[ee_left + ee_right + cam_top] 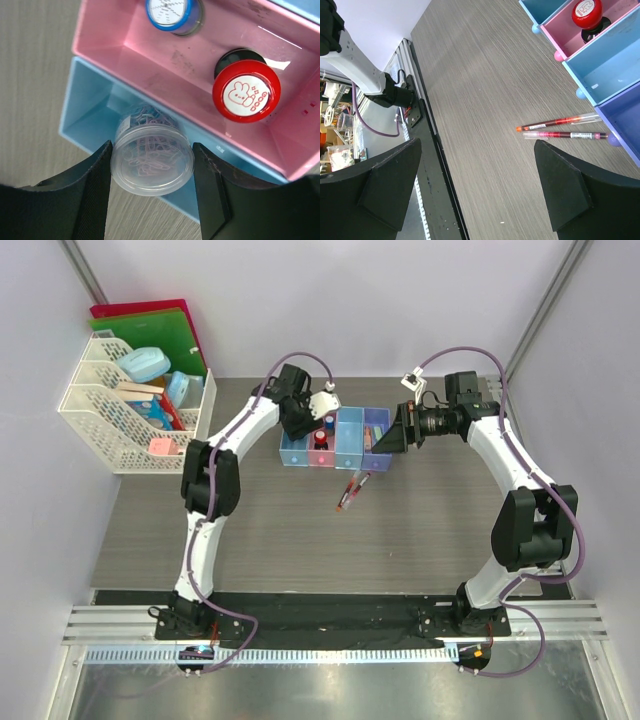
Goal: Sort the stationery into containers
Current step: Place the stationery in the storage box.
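The containers [349, 446] are a row of four joined bins at the table's back middle. My left gripper [299, 426] hangs over the left light blue bin [90, 122], shut on a clear tub of paper clips [152, 156], which tilts over that bin's left wall. The pink bin [150, 60] holds a red stamp [245, 91] and a blue-rimmed stamp [172, 12]. Two thin red-and-black pens [559, 122] lie side by side on the table in front of the bins [351, 490]. My right gripper [477, 190] is open and empty, beside the purple-blue bin [378, 445].
A white lattice rack [100, 425] with boxes stands at the back left, red and green folders [155, 330] behind it. Small coloured pieces lie in the purple-blue bin. The second light blue bin [605, 70] shows nothing inside. A black rail [427, 150] runs along the table's near edge.
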Controlling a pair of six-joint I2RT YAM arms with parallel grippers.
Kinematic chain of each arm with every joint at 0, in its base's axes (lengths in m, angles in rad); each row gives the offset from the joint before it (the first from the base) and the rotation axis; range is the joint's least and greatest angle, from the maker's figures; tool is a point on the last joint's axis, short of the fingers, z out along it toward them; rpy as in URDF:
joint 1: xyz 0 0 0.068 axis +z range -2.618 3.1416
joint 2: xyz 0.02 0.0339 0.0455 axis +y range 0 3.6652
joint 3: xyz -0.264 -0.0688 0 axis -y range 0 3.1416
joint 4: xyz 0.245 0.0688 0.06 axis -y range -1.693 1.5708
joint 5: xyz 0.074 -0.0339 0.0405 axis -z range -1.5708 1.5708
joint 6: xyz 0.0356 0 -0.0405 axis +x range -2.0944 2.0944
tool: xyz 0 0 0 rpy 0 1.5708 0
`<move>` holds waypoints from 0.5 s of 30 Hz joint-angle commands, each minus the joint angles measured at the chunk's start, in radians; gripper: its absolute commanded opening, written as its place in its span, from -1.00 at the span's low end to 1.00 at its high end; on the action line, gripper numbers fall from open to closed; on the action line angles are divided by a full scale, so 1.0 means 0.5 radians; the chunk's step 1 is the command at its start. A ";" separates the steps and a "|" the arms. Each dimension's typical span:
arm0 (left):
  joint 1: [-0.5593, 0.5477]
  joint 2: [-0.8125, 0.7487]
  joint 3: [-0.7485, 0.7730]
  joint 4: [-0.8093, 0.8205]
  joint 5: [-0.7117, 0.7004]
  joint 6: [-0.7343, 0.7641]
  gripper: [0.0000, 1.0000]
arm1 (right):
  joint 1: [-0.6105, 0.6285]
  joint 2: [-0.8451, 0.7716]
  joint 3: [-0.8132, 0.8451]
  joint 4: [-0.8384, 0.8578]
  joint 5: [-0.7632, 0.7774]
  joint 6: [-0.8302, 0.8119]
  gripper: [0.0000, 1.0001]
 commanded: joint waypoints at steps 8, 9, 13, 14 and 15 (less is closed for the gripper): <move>0.013 -0.045 0.065 0.068 0.102 0.006 0.22 | -0.003 -0.011 0.011 0.049 0.037 -0.023 0.99; 0.010 -0.066 0.032 0.081 0.105 -0.001 0.28 | -0.003 -0.008 0.011 0.049 0.046 -0.020 0.99; 0.019 -0.168 -0.069 0.240 0.096 -0.056 0.53 | 0.000 0.007 0.017 0.053 0.174 0.001 0.99; 0.019 -0.192 -0.109 0.274 0.081 -0.086 0.59 | 0.006 0.013 0.020 0.053 0.193 0.004 0.99; 0.019 -0.202 -0.119 0.295 0.072 -0.093 0.66 | 0.009 0.016 0.020 0.056 0.208 0.007 0.99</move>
